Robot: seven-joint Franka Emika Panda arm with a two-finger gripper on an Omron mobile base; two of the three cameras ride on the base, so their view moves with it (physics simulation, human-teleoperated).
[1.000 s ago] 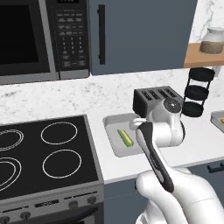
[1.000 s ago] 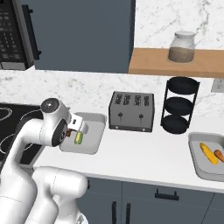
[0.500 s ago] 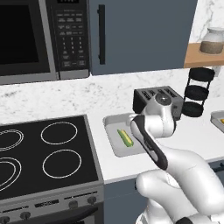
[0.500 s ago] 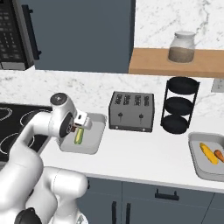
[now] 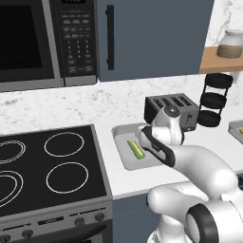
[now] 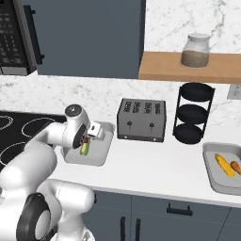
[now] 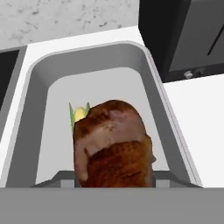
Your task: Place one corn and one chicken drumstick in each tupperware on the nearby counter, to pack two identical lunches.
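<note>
My gripper [image 6: 86, 140] is shut on the chicken drumstick [image 7: 113, 146], a dark, stubby, reddish-brown piece that hides the fingertips in the hand view. It hangs just above the left tupperware [image 7: 149, 76], a light-grey tray on the white counter [image 6: 155, 164] beside the stove. A yellow corn with green husk [image 7: 79, 113] lies inside that tray [image 5: 121, 132], also seen as the corn [image 5: 135, 149] in the left base view. At the far right a second tupperware [image 6: 211, 175] holds a bare corn [image 6: 224, 164] and an orange drumstick [image 6: 236, 167].
A dark toaster [image 6: 141, 120] stands right behind the left tray. A black three-tier rack [image 6: 193, 113] is to its right, under a wooden shelf with a jar [image 6: 195, 50]. The black stovetop [image 5: 45, 166] lies left of the tray, a microwave [image 5: 33, 40] above it.
The hand has swung a little left, from the tray's right front to over the tray. The drumstick stays in its grip. The corn in the tray has not moved.
</note>
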